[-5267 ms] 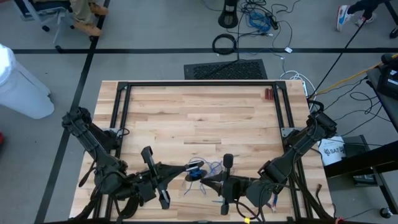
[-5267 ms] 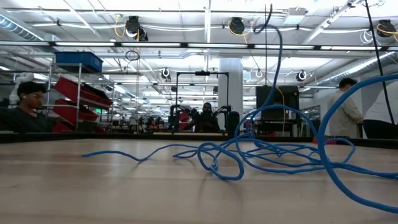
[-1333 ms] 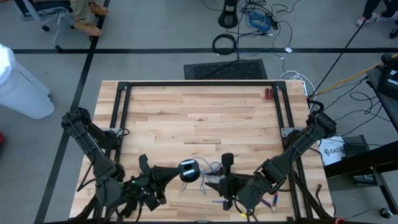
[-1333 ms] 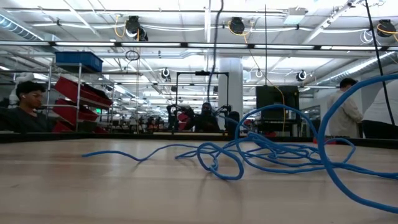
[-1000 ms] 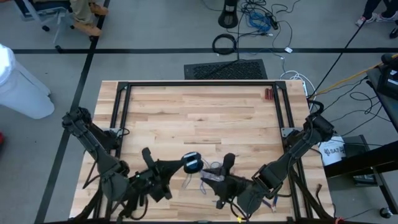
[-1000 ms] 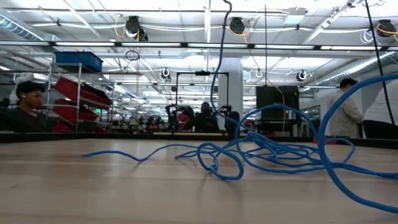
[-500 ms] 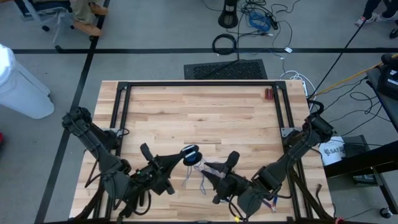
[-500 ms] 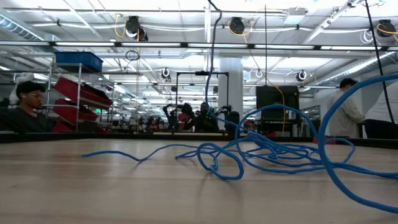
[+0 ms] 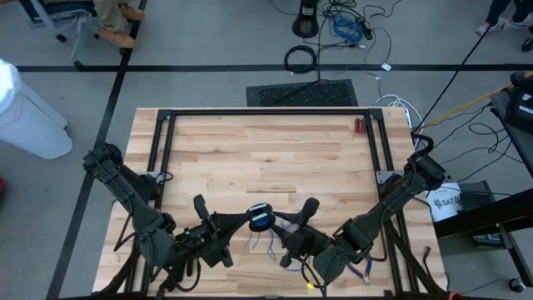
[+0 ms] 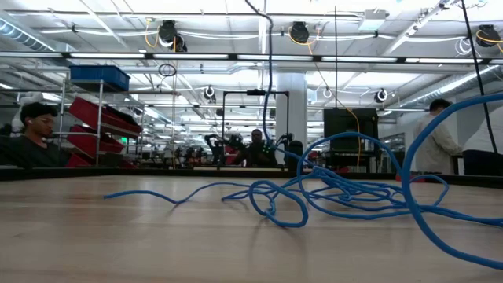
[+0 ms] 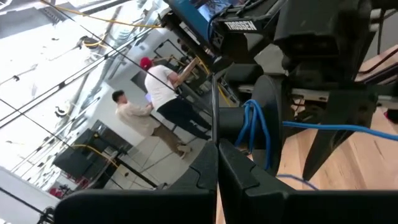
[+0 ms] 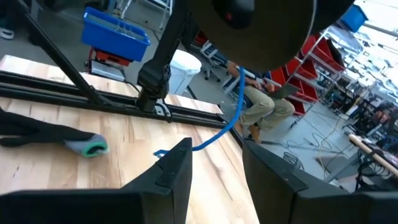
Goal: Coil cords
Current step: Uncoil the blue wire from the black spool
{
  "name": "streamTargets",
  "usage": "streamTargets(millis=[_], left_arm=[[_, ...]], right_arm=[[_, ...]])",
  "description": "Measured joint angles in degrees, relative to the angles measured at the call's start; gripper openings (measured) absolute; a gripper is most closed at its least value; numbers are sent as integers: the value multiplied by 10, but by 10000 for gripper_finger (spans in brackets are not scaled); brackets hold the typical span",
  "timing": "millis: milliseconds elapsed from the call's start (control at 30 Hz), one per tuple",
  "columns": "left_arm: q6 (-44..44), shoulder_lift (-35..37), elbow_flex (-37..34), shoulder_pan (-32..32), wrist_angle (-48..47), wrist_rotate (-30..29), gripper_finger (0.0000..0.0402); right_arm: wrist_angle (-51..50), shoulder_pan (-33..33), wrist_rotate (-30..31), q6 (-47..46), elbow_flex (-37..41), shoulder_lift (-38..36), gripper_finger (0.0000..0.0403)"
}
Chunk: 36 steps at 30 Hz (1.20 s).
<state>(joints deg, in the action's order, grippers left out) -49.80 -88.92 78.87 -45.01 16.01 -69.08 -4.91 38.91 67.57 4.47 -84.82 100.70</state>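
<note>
We see the blue cord lying mostly loose on the wooden worktop near the middle of its front edge, with part of it wound on a small dark spool raised high above that heap. The left gripper has its fingers pressed together at the spool's left side; in the left wrist view blue turns sit on the spool directly ahead of its closed fingers. The right gripper stands with fingers apart just right of the spool, nothing between them. We judge the right gripper the nearer one to the loose strand, which runs down from the spool toward the front edge.
</note>
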Motion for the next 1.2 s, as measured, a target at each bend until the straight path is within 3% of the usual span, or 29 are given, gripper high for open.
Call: streamTargets(millis=[700,1200], left_arm=[[0,0,0,0,1,0,2],[0,0,0,0,2,27,2]], right_arm=[[4,-7,-51,-50,0,2,125],[4,-7,-67,-53,0,2,25]])
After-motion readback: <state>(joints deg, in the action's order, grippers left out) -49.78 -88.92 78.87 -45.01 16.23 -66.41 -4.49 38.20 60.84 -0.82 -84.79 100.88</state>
